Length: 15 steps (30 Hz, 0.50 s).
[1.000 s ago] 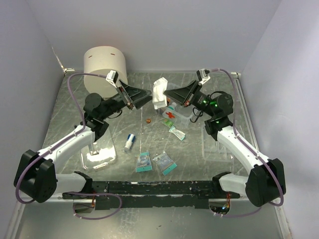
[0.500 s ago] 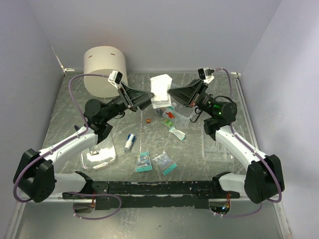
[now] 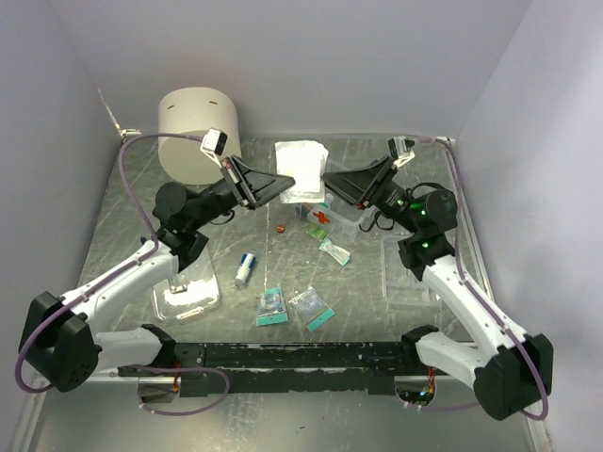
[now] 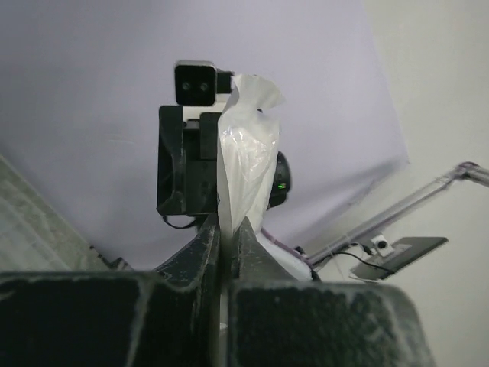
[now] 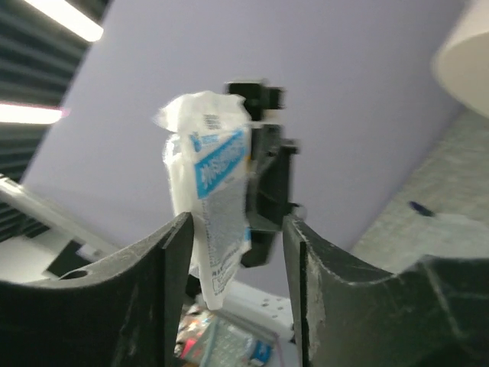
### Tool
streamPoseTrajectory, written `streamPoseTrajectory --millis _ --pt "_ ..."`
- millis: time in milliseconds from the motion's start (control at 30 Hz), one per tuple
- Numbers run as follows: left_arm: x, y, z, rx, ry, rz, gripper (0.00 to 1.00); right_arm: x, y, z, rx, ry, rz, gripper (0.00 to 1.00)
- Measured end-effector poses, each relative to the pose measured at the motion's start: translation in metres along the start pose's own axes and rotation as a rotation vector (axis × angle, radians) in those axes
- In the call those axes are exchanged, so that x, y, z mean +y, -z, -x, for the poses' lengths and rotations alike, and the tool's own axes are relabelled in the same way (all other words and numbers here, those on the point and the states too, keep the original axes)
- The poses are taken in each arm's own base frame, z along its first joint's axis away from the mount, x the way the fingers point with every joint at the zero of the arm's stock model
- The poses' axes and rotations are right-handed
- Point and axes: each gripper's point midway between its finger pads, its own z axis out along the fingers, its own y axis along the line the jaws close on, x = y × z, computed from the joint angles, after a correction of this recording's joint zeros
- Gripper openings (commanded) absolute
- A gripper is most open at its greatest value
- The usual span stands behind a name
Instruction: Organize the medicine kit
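The packet (image 3: 301, 168) hangs in open air between the two grippers, clear of the back wall. The cylinder (image 3: 194, 130) stands well off behind the left gripper (image 3: 286, 182). That gripper's jaws are pressed together, pinching one edge of the packet. The right gripper (image 3: 328, 178) meets it tip to tip, jaws spread either side of the packet. Both arms are raised, forearms slanting up and inward. The kit (image 3: 332, 216) sits on the table (image 3: 122, 212) just below the jaws, nearer the right pair.
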Motion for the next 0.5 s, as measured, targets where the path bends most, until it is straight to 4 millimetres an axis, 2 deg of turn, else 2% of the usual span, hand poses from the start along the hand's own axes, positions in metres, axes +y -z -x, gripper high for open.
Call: streamPoseTrajectory --millis 167,300,400,500 --pt "0.020 -0.010 0.011 0.024 -0.181 0.184 0.07 -0.040 0.013 0.010 -0.067 0.075 -0.276 0.54" --pt "0.046 -0.015 0.023 0.069 -0.316 0.355 0.07 -0.084 0.038 0.016 -0.122 0.118 -0.537 0.54" --pt "0.077 -0.022 0.026 0.139 -0.370 0.457 0.07 -0.120 0.067 0.024 -0.183 0.156 -0.753 0.54" --pt "0.122 -0.027 0.023 0.232 -0.380 0.560 0.07 -0.148 0.100 0.035 -0.242 0.207 -0.965 0.53"
